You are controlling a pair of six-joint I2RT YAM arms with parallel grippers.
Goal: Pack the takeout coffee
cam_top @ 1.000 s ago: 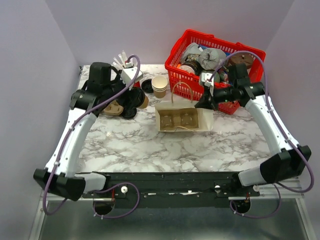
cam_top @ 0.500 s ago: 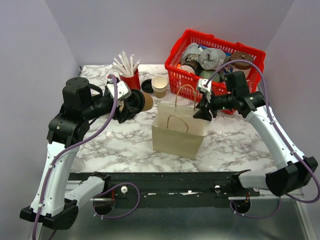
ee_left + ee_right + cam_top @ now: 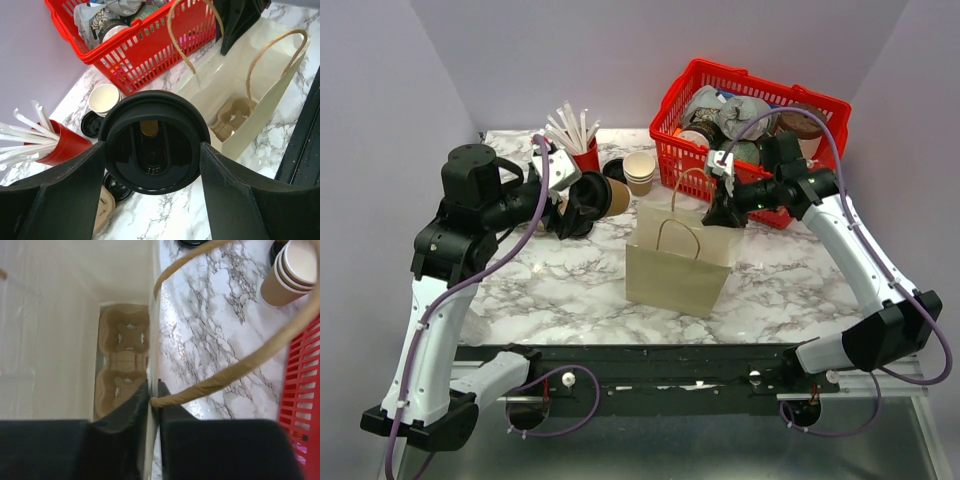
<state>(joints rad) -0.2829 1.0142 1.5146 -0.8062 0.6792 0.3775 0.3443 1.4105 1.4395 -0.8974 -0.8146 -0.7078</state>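
The takeout coffee [image 3: 611, 198], a brown paper cup with a black lid [image 3: 154, 147], is held sideways above the table, left of the bag. My left gripper [image 3: 586, 204] [image 3: 153, 150] is shut on it, a finger against each side of the lid. The lid faces the left wrist camera and hides the cup body. The cream paper bag [image 3: 680, 262] stands upright at mid-table with a cardboard cup carrier [image 3: 123, 360] on its floor. My right gripper [image 3: 721, 211] [image 3: 153, 386] is shut on the bag's back rim [image 3: 153, 340], beside a handle end.
A red basket [image 3: 817, 103] full of packaging stands at the back right, just behind the right gripper. Behind the bag are a stack of cream cups [image 3: 640, 172] and loose black lids [image 3: 614, 172]. A red cup of white straws [image 3: 585, 156] stands at the back left.
The left arm has drawn back and lifted with the cup still in its fingers. The right gripper has pinched the bag's back rim. The bag now shows its front wall.
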